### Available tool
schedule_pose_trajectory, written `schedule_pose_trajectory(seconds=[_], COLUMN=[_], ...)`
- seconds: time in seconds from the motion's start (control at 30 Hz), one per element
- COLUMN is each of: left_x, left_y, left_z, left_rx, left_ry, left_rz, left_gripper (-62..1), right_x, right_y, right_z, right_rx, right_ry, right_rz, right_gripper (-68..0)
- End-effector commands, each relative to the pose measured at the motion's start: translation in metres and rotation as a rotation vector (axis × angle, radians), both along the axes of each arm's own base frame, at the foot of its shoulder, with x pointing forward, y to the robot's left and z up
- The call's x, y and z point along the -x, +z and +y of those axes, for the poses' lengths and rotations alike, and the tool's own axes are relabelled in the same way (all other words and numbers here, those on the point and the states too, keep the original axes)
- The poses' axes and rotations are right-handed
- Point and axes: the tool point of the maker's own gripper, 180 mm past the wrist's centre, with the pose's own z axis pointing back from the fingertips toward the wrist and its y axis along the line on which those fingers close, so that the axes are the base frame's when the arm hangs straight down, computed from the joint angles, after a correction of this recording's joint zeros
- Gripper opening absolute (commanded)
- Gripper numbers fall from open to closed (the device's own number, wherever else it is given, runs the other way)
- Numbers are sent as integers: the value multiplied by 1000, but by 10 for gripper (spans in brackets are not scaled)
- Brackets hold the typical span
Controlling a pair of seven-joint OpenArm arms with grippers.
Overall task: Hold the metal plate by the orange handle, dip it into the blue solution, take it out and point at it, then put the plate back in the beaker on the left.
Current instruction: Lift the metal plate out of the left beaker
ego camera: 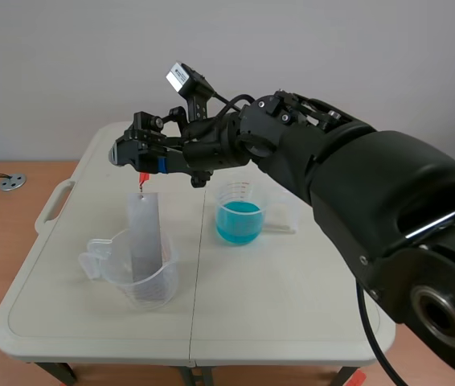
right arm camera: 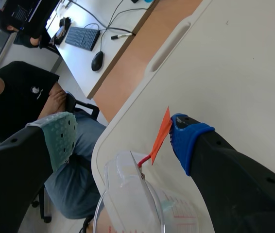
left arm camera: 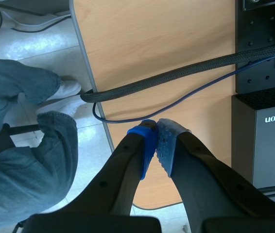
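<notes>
Right gripper (right arm camera: 123,133) open astride the handle (right arm camera: 161,135), no grip yet.
We find the plate (ego camera: 143,229) standing in the beaker (ego camera: 135,277), handle topmost for pinching; left gripper (left arm camera: 157,145) closed, empty.

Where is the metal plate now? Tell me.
In the scene view the metal plate stands in the clear beaker at the left, under the right gripper, left of the blue solution.
</notes>
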Motion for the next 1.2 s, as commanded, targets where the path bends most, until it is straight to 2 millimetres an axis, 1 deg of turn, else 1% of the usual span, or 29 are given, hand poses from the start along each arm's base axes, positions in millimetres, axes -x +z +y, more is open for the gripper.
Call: schedule_pose_trajectory(seconds=[0.0, 0.1, 0.13, 0.23, 0.37, 0.53, 0.67, 0.8, 1.03, 1.17], left_x=[1, 1, 1, 1, 1, 1, 1, 1, 1, 1], left_y=[2, 2, 2, 2, 2, 2, 2, 2, 2, 2], left_z=[0, 0, 0, 0, 0, 0, 0, 0, 0, 0], left_rx=[2, 2, 2, 2, 2, 2, 2, 2, 2, 2], left_ry=[4, 4, 4, 4, 4, 4, 4, 4, 4, 4], left_rz=[0, 0, 0, 0, -2, -2, -2, -2, -2, -2], left_gripper=[-590, -590, -590, -590, -590, -590, -590, -590, -590, -590], right_x=[-4, -2, -2, -2, -2, -2, -2, -2, -1, 2], right_y=[14, 9, 8, 7, 7, 8, 8, 5, 6, 11], right_z=[9, 12, 11, 11, 11, 11, 11, 10, 11, 13], right_rx=[-35, -36, -34, -33, -33, -38, -37, -17, -18, -32], right_ry=[5, 5, 4, 4, 3, -2, -2, 4, 11, 44], right_rz=[-15, 4, 7, 9, 9, 6, 6, -2, -11, -68], right_gripper=[-279, -281, -296, -363, -410, -530, -584, -664, -664, -662])
